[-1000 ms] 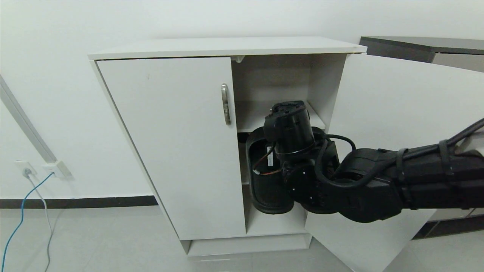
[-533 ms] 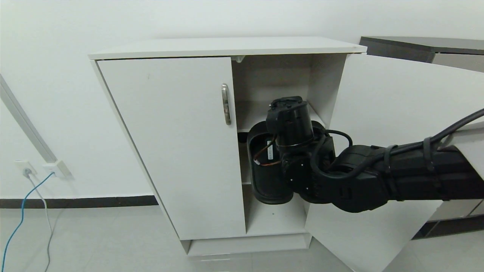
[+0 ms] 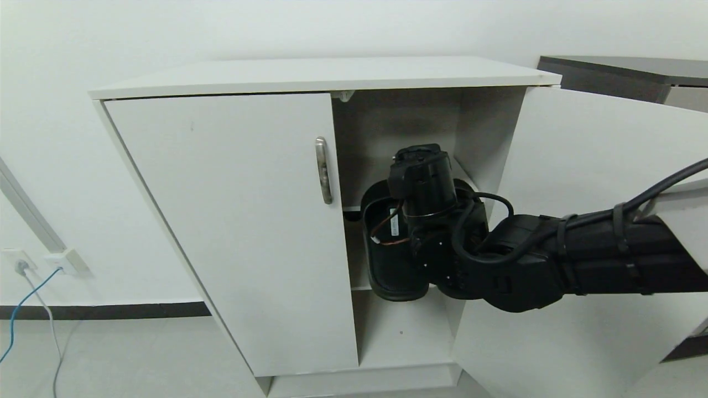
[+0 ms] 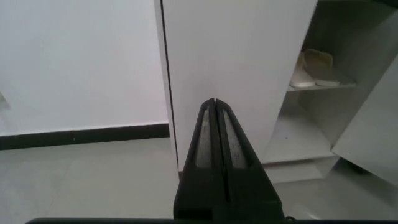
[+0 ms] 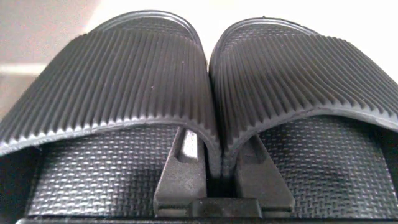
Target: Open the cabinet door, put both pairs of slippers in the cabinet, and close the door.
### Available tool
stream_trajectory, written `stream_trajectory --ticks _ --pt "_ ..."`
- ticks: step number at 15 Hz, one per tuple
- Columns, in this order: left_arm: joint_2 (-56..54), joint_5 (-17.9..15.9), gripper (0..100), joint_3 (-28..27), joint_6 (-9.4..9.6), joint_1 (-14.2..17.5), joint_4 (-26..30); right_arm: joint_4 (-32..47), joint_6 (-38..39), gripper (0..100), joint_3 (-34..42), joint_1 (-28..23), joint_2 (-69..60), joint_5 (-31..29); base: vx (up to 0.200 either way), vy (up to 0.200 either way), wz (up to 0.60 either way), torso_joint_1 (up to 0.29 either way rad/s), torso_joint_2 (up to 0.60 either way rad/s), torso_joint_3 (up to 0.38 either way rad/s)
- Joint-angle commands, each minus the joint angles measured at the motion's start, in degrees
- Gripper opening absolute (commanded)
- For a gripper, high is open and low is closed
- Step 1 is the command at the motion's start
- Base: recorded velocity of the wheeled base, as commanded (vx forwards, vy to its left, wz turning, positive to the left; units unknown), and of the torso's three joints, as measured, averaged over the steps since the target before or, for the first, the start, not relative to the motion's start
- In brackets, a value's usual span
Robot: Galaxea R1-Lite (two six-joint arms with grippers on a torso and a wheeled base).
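The white cabinet (image 3: 310, 74) has its left door (image 3: 232, 221) closed and its right door (image 3: 586, 166) swung wide open. A pair of black ribbed slippers (image 3: 387, 265) is held nearly flat at the opening, level with the middle shelf. My right gripper (image 5: 214, 168) is shut on the two inner strap edges of the black slippers (image 5: 143, 81), which are pressed together side by side. A beige pair of slippers (image 4: 316, 68) lies on a shelf inside the cabinet. My left gripper (image 4: 214, 124) is shut and holds nothing; it points forward, well above the floor, in front of the closed door.
A metal handle (image 3: 323, 170) sits on the closed door's inner edge. A dark grey unit (image 3: 636, 69) stands behind the open door. A wall socket with cables (image 3: 22, 268) is at the left. Open tiled floor (image 4: 81, 180) lies in front of the cabinet.
The head camera has moved closer, shifting the cabinet in the picture. My right arm has carried the black slippers forward at the cabinet opening, at about the same height.
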Motion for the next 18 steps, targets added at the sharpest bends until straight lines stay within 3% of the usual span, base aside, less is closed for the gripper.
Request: stream_trajectory --ticks 1,10,18 --pt "0.02 -0.02 0 0.01 -0.03 -0.03 0.01 0.01 0.01 0 -0.03 -0.07 -0.11 0.02 0.2 0.0 0.0 -0.007 0.0 -0.002" --pt "0.02 -0.02 0 0.01 -0.12 -0.03 0.01 0.19 -0.16 0 -2.05 -1.92 0.41 5.2 0.022 0.0 0.0 0.0 0.0 0.0" --pt "0.02 -0.02 0 0.01 -0.12 -0.03 0.01 9.16 -0.51 0 -19.01 -6.93 8.24 7.58 0.0 0.0 0.0 0.0 0.0 0.0"
